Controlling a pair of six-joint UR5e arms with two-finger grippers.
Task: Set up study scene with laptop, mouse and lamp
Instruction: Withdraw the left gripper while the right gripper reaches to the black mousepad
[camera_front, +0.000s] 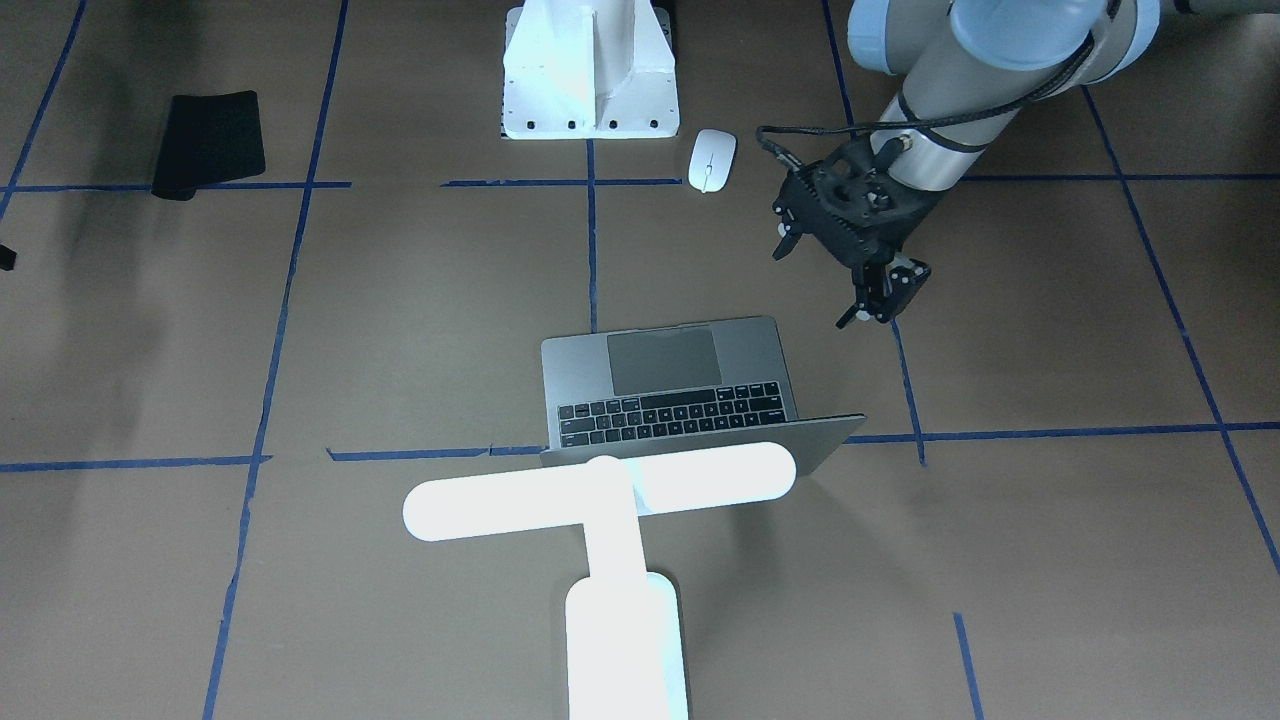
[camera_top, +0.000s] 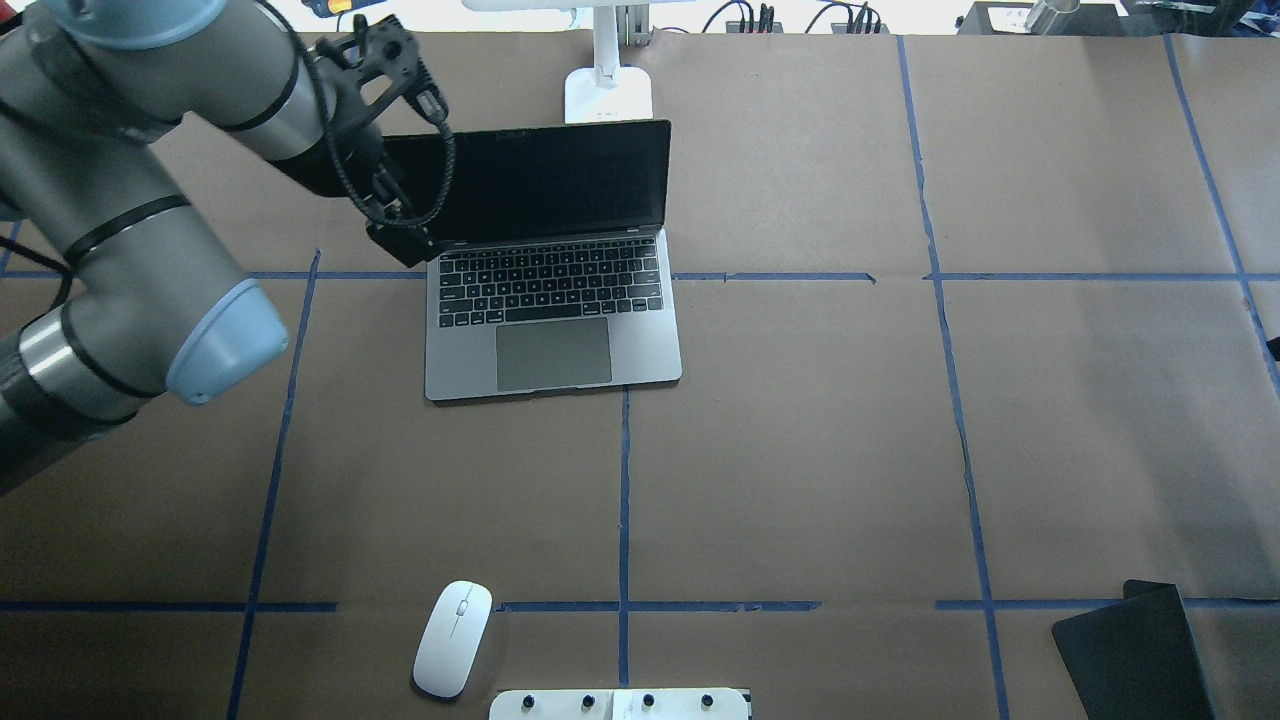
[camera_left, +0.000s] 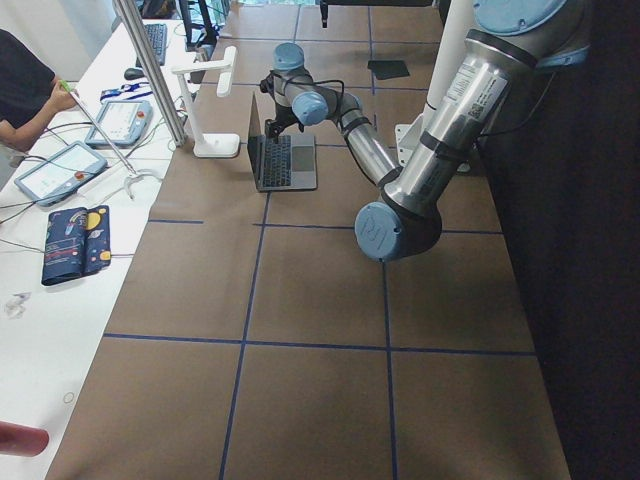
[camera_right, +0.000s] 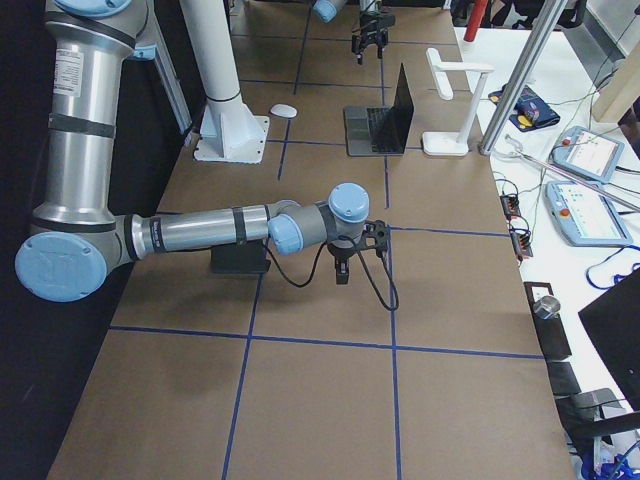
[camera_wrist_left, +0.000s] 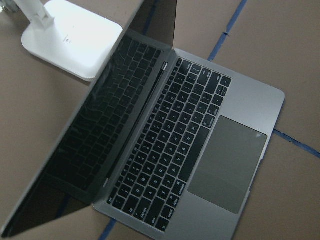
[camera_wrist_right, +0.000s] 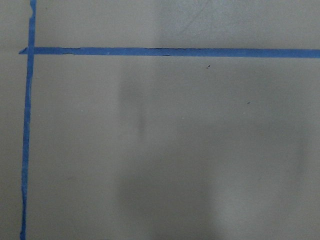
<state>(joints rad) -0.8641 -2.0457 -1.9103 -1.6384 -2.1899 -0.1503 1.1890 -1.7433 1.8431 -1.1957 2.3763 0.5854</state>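
Overhead, we log the laptop (camera_top: 553, 300) open mid-table, the lamp (camera_top: 607, 90) at its 12 o'clock and the mouse (camera_top: 453, 638) at 7 o'clock, well apart. The left gripper (camera_front: 866, 312) hovers at the laptop's 10 o'clock. It and the right gripper (camera_right: 342, 275) are both released.

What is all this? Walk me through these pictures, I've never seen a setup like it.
These are six camera views of one moment at a table with two robot arms. The first faces the robot from across the table, the next two look from the table's ends, the fourth looks over its shoulders, and the last two ride on the wrists. On the table are an open laptop, a glowing white lamp beyond its screen, a white mouse near the robot's white pedestal, and a black mat. The left arm hovers beside the laptop; its wrist camera looks down at the keyboard. The right arm hangs over plain table surface. Neither arm's jaws hold anything.
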